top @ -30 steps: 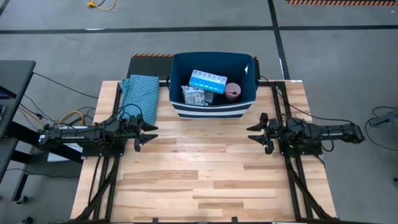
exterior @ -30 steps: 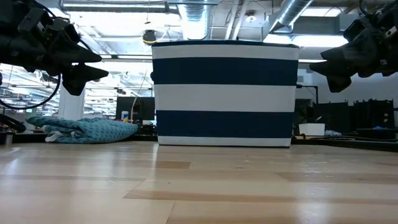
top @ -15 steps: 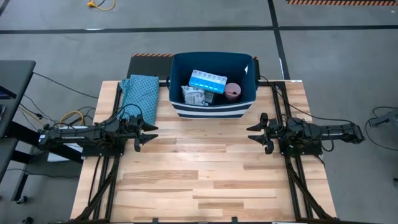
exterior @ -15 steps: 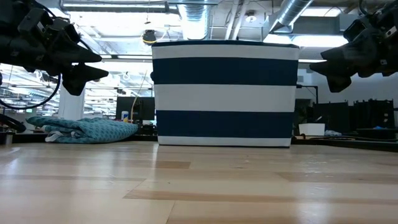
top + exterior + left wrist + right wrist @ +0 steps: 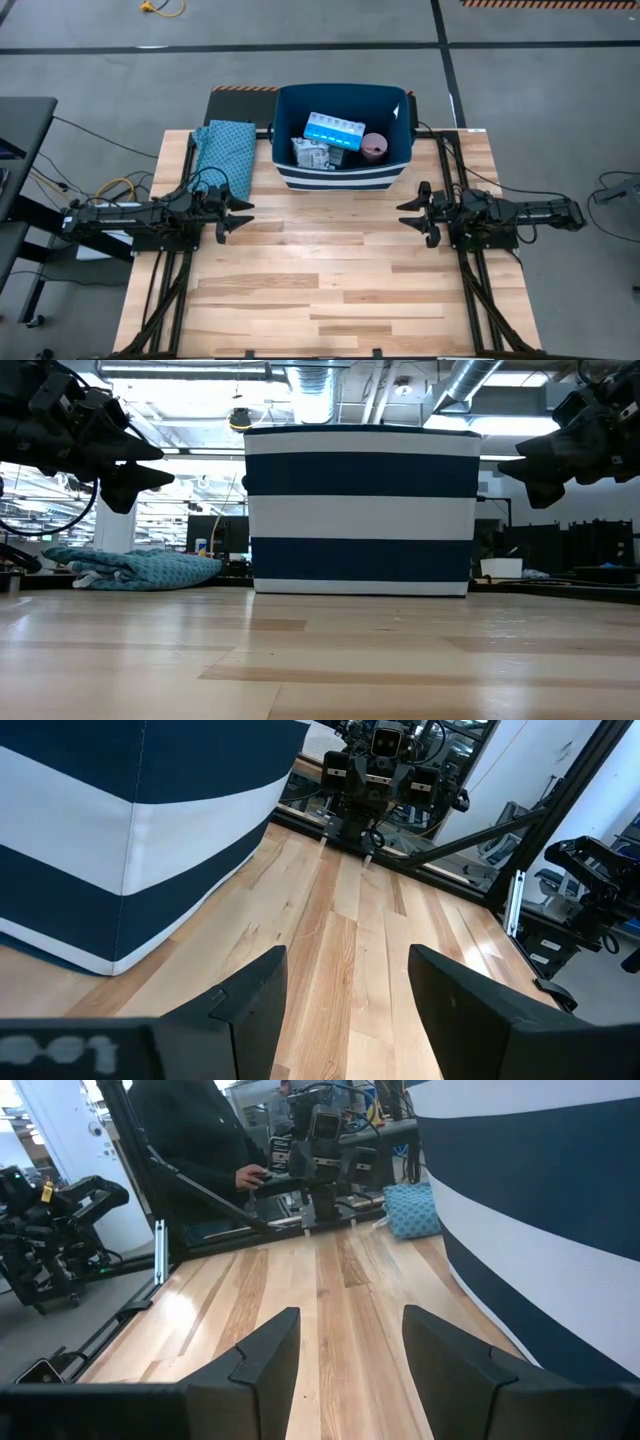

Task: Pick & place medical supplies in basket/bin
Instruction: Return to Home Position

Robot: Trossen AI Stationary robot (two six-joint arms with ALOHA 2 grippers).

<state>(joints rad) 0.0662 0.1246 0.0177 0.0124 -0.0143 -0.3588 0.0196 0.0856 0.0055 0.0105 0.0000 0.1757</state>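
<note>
The navy bin (image 5: 342,140) with white stripes stands on its base at the table's far middle. Inside it lie a light-blue compartment tray (image 5: 335,130), a white packet (image 5: 312,153) and a pink roll (image 5: 375,146). My left gripper (image 5: 240,215) hovers open at the table's left edge, level, pointing right. My right gripper (image 5: 408,213) hovers open at the right edge, pointing left. Both hold nothing. In the left wrist view the bin's striped wall (image 5: 120,840) stands beside the open fingers.
A teal patterned folded cloth (image 5: 224,150) lies left of the bin. The bare wooden tabletop (image 5: 320,290) stretches between and in front of the arms. A person in dark clothes (image 5: 200,1140) stands beyond the table's left side.
</note>
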